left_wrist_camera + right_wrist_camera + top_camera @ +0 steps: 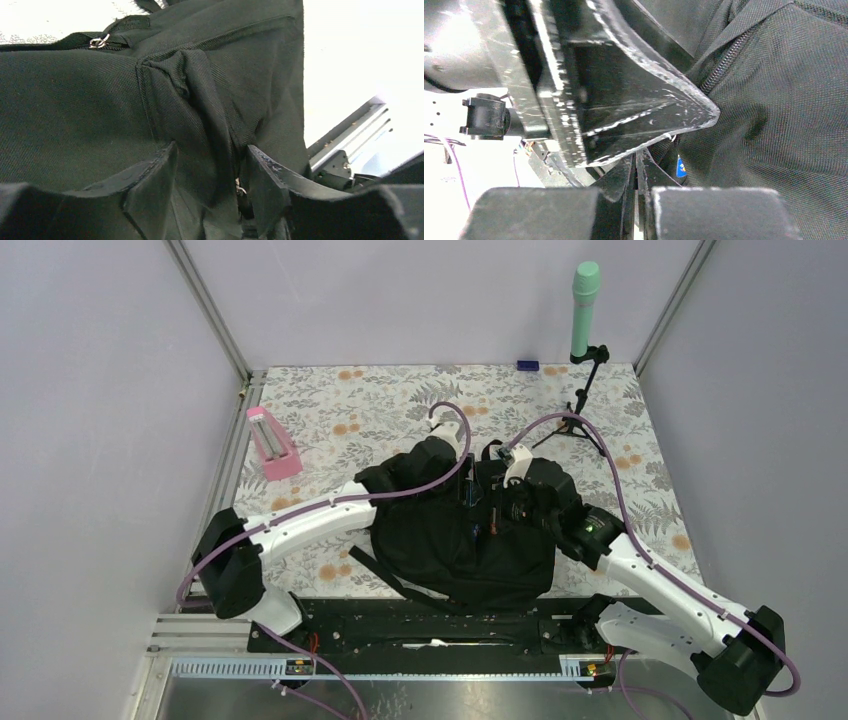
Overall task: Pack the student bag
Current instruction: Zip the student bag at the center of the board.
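Bases of both arms sit bolted at the near edge of the counter. The student bag lies just beyond them, centred between the two arms and slumped on the floral surface, with a strap trailing toward the near left. Judgement: this central placement keeps the bag within reach of both arms.

Left end effector: the fingers are spread and straddle a raised fold of the bag's black fabric. The fold stands between them unclamped. A small metal zip pull shows low beside one finger. Judgement: the pose suits closing on the fold to lift the fabric and expose an opening.

Right end effector: the fingers are pressed together, low against the bag beside a line of zip teeth and a small blue label. Whether a tab or thin fabric is caught between them cannot be told. A scratched black wedge fills the view above; what it is remains unclear.

The bag's contents are hidden, and no article for packing is seen at it.

Farther back, well apart from the bag, are a pink stand at left, a mint-green cylinder on a small tripod at right, and a small blue object at the far edge.
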`<state>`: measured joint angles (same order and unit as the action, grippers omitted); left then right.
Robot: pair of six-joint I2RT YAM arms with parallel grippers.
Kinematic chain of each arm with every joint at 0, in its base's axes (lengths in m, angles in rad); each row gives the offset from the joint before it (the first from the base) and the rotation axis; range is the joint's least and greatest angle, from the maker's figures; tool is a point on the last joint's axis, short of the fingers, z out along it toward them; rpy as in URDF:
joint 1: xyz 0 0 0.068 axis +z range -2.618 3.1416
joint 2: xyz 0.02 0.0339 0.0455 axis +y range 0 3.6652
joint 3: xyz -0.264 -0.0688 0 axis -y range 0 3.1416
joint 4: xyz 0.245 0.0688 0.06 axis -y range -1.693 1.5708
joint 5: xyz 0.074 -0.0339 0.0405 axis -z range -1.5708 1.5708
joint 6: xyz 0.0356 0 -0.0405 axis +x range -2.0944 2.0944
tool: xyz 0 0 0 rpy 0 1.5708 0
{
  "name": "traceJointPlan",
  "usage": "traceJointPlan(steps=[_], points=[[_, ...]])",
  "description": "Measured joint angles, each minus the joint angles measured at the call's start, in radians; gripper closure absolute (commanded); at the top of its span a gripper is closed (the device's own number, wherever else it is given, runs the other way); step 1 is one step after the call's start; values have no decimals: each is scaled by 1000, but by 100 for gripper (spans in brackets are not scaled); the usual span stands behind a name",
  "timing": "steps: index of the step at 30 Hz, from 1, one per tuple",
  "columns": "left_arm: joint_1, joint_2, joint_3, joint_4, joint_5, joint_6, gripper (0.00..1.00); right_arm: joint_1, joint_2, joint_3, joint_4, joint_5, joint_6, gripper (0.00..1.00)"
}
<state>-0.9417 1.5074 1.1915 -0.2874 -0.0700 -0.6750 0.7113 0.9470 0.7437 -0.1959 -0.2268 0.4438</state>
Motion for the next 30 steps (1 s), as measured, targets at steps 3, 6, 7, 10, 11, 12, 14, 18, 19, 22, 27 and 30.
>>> traceJointPlan(steps=[3,6,7,10,11,12,14,18,19,22,27,30], points=[[-2,34,21,-14,-20,13,49,0,-4,0,-1,1,0,100],[-2,67,51,-19,-21,25,65,0,-5,-1,0,2,-2,100],[-2,73,56,-18,-20,24,73,0,-5,-1,0,2,-2,100],[-4,103,85,-36,-22,40,91,0,-5,-1,-1,3,-6,100],[-4,114,97,-43,-23,47,94,0,-4,-1,-1,6,-10,100],[-5,122,108,-51,-22,51,96,-1,-3,-1,-3,8,-13,100],[-3,132,123,-62,-22,56,100,0,0,-1,-7,10,-19,100],[12,133,137,-77,-11,62,100,0,0,-1,-20,18,-29,100],[16,133,137,-77,-6,62,100,0,0,-1,-23,25,-31,100],[40,133,137,-77,6,71,100,0,-2,-1,-45,20,-35,100],[94,134,142,-80,39,89,100,2,-6,-6,-79,-18,-44,100],[119,138,158,-90,46,104,100,7,-7,-8,-104,-49,-53,100]])
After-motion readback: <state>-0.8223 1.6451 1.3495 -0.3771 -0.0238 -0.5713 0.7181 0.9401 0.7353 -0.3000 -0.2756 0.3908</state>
